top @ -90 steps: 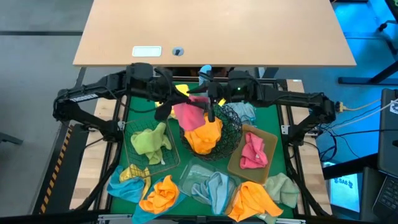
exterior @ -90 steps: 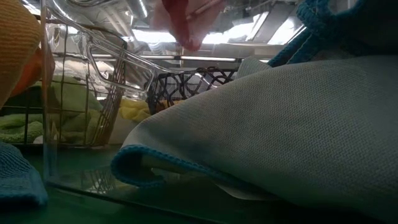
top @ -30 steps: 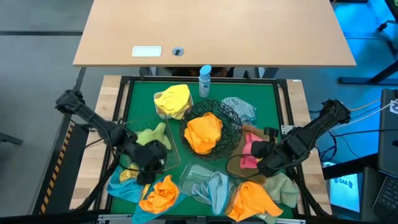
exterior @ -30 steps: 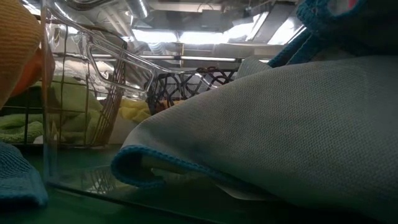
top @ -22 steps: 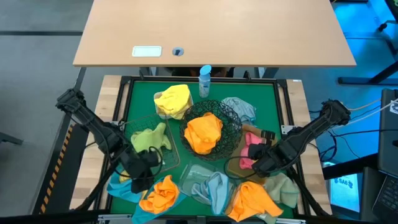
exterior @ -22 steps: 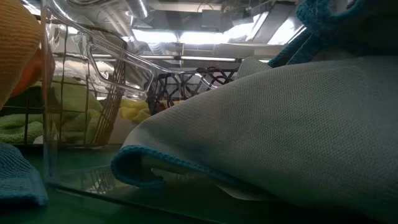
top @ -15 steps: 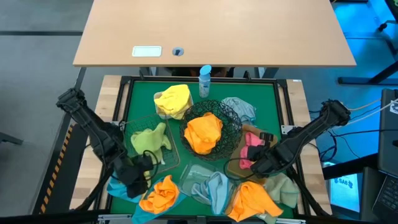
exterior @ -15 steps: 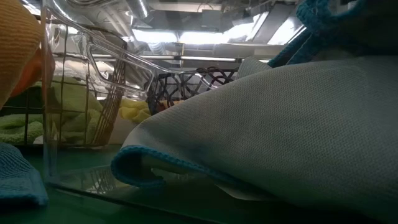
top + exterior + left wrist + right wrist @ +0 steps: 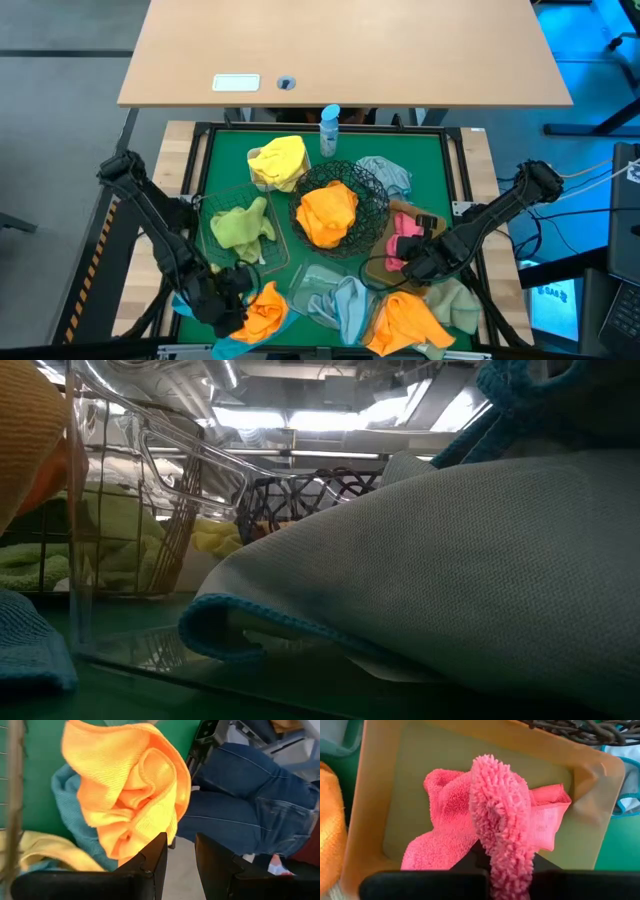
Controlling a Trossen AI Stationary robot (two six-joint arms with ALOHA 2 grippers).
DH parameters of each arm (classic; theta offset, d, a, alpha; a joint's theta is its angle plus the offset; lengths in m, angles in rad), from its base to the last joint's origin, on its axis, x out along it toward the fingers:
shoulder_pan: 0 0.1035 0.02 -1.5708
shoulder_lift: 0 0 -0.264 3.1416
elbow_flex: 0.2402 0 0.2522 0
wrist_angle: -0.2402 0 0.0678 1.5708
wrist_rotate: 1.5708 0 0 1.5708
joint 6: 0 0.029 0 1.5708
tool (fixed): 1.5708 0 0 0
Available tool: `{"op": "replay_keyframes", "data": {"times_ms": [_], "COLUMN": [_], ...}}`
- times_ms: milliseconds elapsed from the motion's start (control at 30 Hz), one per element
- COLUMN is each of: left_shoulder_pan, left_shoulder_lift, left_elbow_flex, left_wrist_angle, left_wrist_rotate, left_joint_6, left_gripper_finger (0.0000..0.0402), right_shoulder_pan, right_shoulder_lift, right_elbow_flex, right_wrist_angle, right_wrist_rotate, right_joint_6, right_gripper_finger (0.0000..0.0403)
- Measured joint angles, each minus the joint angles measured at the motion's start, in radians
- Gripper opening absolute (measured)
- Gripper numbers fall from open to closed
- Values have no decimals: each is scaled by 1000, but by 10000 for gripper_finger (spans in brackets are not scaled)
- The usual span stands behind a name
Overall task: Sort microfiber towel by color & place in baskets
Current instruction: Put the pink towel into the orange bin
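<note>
The right gripper (image 9: 408, 262) pinches a fuzzy pink microfiber towel (image 9: 502, 820), which rises from between its fingers over the tan rectangular tray (image 9: 375, 805). The left gripper (image 9: 178, 851) hangs with fingers slightly spread, empty, a crumpled orange microfiber towel (image 9: 132, 785) just ahead of their tips.

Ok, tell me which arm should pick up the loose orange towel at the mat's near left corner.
Left. The left gripper hangs right at that orange towel, jaws slightly parted and empty. The right gripper is across the mat over the tan tray, shut on a pink towel.
</note>
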Motion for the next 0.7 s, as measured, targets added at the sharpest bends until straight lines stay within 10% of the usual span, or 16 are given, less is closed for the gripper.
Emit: {"op": "replay_keyframes", "data": {"times_ms": [700], "left_shoulder_pan": [35], "left_shoulder_lift": [141], "left_elbow_flex": [0], "left_wrist_angle": [61], "left_wrist_rotate": [189], "left_joint_6": [-7], "left_gripper_finger": [94], "right_shoulder_pan": [0], "right_shoulder_lift": [0], "right_elbow_flex": [0], "right_wrist_angle": [0], "right_wrist_rotate": [-3], "right_joint_6": [-1], "right_gripper_finger": [261]}}
